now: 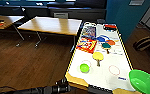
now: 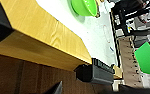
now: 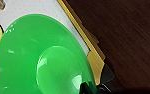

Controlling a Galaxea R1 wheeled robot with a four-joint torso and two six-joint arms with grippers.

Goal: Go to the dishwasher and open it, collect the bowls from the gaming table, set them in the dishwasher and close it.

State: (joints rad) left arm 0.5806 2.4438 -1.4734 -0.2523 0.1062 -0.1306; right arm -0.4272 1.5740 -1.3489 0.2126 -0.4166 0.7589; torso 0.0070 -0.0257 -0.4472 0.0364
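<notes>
The gaming table (image 1: 101,72) was seen ahead of both arms, its white top strewn with board games and a yellow paddle (image 1: 98,56).

The wide green bowl (image 1: 143,81) was seen at the table's near right corner, raised over the edge. In the right wrist view it (image 3: 41,57) lay directly against the right gripper (image 3: 87,88), which appeared clamped on its rim. The bowl was judged light, stiff and smooth plastic, liable to slip; a grip across the rim was judged the best hold.

The small lime bowl (image 1: 84,67) rested upright on the table top, near the front edge and well ahead of the left arm (image 1: 48,89). The spread of the left gripper could not be told.
</notes>
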